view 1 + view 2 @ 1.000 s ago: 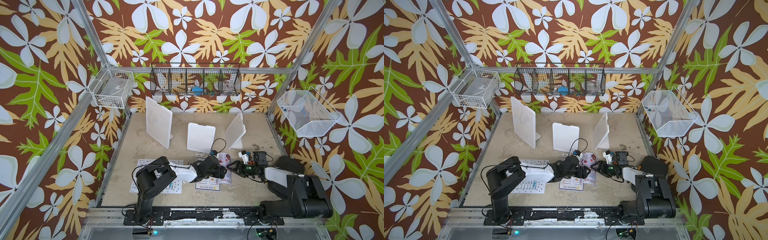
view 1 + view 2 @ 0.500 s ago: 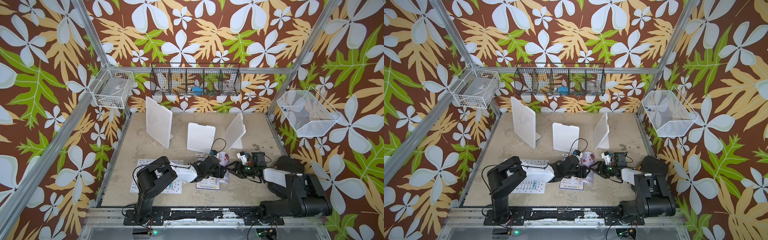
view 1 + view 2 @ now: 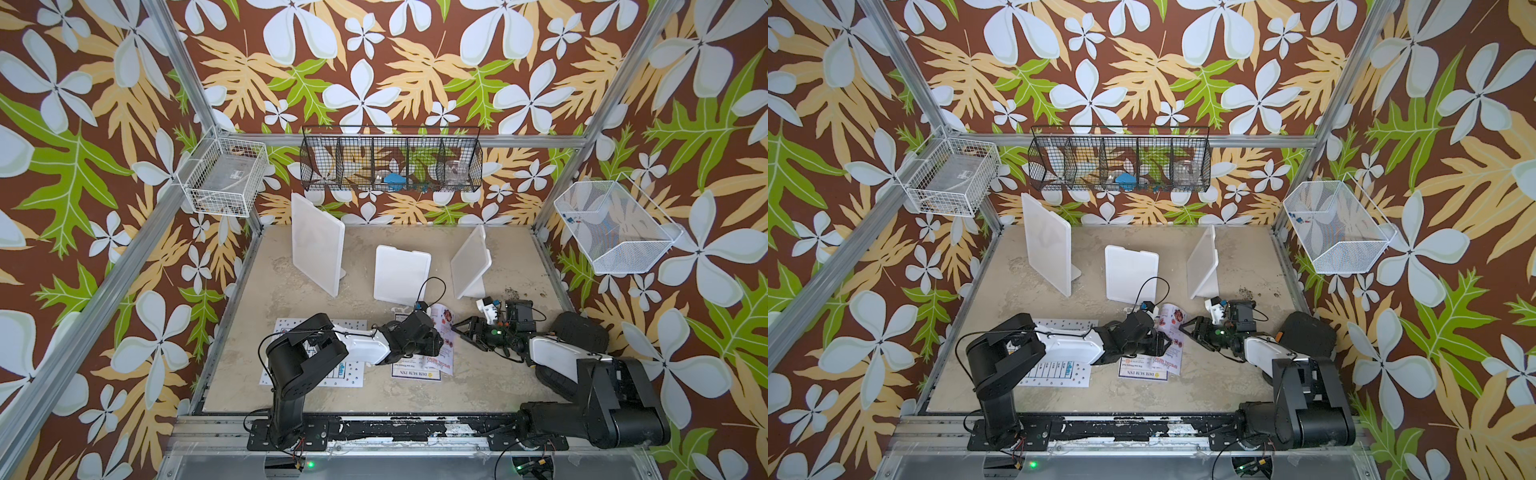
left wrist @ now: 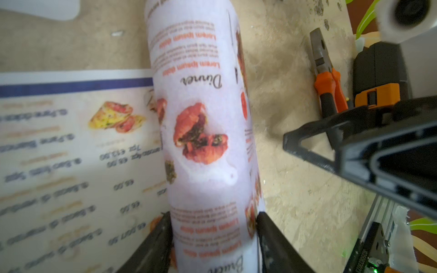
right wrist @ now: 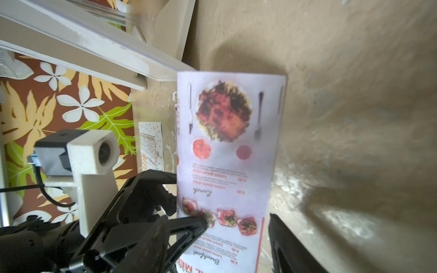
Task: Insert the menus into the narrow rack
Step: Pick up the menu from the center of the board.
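Left pincer is pinching the curled pink menu between its 2 fingers in the left wrist view. "Dinner" and "Lorem ipsum" are showing, and the prices beside them are blurring out. In the right wrist view, the right pincer is standing spread before that sheet's "Lunch" and "Breakfast". In both top views, floral walls are enclosing a stained beige counter. The "DIM SUM INN" menu and the dotted white menu are lying flat, partly hidden under the left arm.
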Motion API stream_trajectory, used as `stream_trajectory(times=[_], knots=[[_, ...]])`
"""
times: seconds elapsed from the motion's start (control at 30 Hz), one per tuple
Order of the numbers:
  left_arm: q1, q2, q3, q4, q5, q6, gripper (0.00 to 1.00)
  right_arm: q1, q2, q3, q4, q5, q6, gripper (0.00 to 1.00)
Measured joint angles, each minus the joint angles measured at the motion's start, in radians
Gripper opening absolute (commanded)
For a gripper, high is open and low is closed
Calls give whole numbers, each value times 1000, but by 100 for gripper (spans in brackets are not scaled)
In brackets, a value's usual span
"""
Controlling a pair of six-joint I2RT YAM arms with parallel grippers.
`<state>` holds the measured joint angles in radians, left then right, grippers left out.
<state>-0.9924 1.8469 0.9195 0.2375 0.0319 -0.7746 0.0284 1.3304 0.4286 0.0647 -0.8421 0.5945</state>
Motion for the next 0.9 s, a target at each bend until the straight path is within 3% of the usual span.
stream_trajectory(times=[0.27, 0.63, 0.9], knots=[[59, -103, -103, 33, 97, -41, 55, 0, -56, 0, -57, 98, -29, 69], [108, -149, -177, 169, 189, -108, 54, 3, -44, -82, 106, -70, 35, 77], [112, -129, -187, 203, 213, -129, 54, 60, -16, -137, 234, -104, 148, 76]])
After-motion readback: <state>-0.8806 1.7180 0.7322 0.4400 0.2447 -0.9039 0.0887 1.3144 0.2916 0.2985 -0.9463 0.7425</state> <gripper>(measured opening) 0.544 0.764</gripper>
